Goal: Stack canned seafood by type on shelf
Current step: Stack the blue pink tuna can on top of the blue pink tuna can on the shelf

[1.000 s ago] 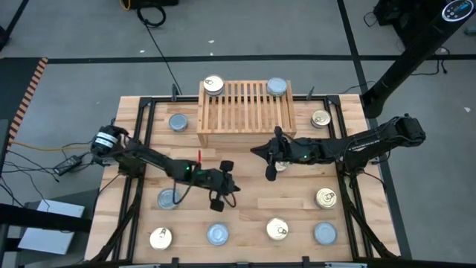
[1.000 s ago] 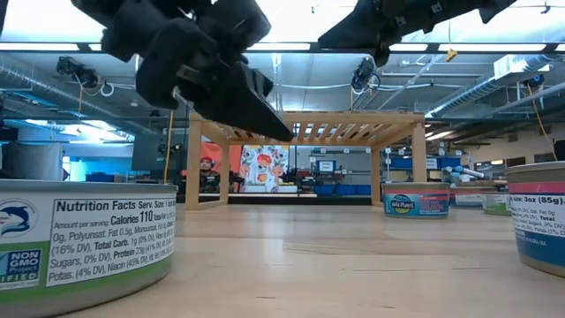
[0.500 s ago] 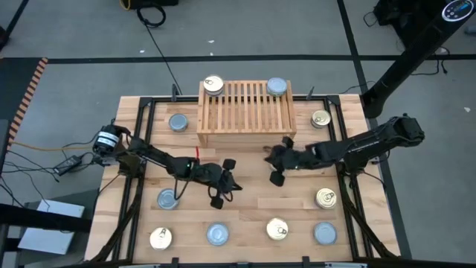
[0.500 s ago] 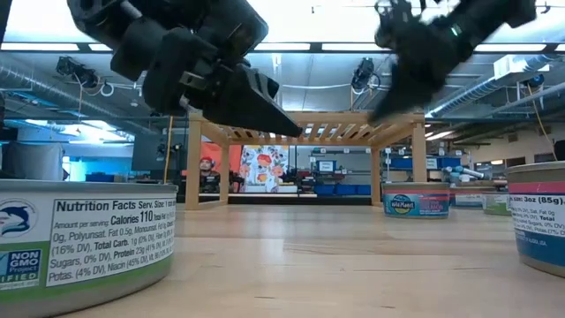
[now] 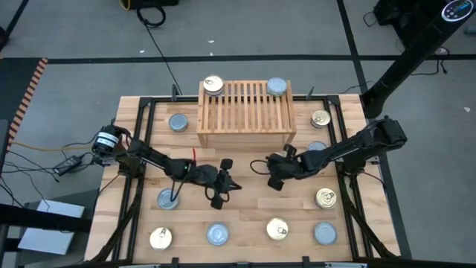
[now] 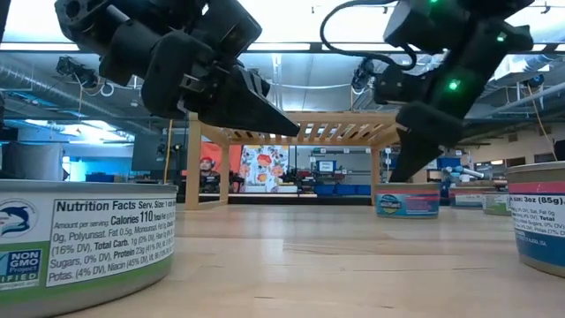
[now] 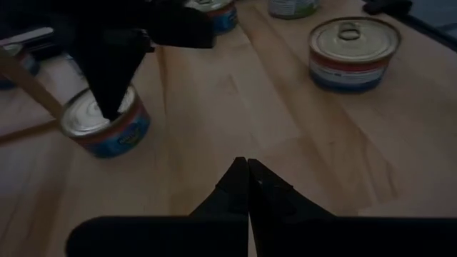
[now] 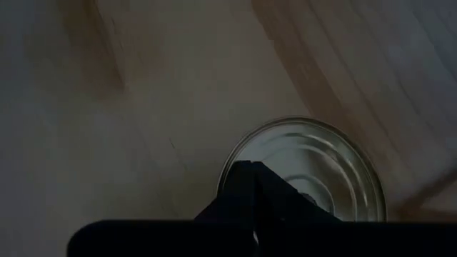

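Open-plan robotics lab: exposed ceiling ducts (image 6: pixel 35 84), strip lights, floor cables (image 5: pixel 160 45), distant workstations.

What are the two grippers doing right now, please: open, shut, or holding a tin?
Left gripper: shut, holding nothing, over bare table.
Right gripper: shut, empty, above a silver-topped tin near the shelf.

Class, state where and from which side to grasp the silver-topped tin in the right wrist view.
Grip the silver-topped tin by its curved side wall, pinching across its width, coming from straight above. It stands upright, low and round; its flat lid gives no hold, and bare tabletop shows beside it.
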Robot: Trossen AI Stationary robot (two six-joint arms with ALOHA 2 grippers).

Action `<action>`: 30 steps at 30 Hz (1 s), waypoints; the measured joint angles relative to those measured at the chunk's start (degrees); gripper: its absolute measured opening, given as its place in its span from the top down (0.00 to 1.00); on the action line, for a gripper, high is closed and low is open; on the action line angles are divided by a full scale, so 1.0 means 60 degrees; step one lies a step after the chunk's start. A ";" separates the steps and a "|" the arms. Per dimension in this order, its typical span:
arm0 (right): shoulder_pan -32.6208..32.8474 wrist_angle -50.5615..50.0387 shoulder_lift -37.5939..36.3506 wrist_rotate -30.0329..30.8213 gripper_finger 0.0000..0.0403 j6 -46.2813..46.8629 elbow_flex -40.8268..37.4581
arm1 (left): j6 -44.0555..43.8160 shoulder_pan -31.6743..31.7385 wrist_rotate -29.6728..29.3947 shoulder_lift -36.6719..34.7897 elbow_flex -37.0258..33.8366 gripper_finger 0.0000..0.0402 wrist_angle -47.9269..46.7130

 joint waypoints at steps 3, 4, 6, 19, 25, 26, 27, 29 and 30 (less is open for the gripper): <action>0.0144 0.0478 0.0135 -0.0520 0.99 -0.0323 0.0217 | -0.0173 -0.0090 -0.0304 0.0000 0.0000 1.00 0.0012; 0.0192 0.0676 0.0142 -0.0799 0.99 -0.0512 0.0283 | -0.0223 -0.0108 -0.0393 0.0000 0.0000 1.00 0.0010; 0.0234 0.1204 0.0215 -0.1390 0.99 -0.0928 0.0397 | -0.0374 -0.0137 -0.0475 0.0000 0.0000 1.00 0.0008; 0.0457 0.2510 0.0237 -0.3214 0.99 -0.2187 0.0590 | 0.0052 -0.0655 -0.0995 0.0081 0.0141 0.84 0.0089; 0.1170 0.1013 -0.0835 -0.2575 0.99 -0.2116 0.1153 | 0.0547 -0.0642 -0.1259 0.0452 0.0877 0.73 -0.0283; 0.1280 0.0861 -0.1042 -0.2490 0.99 -0.2001 0.1166 | 0.0675 -0.0613 -0.1338 0.0587 0.1034 0.72 -0.0374; 0.1402 0.0711 -0.1255 -0.2454 0.99 -0.1855 0.1172 | 0.0815 -0.0587 -0.1362 0.0767 0.1210 0.72 -0.0453; 0.1646 0.0377 -0.1572 -0.2213 0.99 -0.1535 0.1180 | 0.0905 -0.0524 -0.1373 0.1160 0.1590 0.71 -0.0887; 0.1788 0.0192 -0.1677 -0.2021 0.99 -0.1388 0.1185 | 0.0908 -0.0494 -0.1377 0.1365 0.1810 0.71 -0.1187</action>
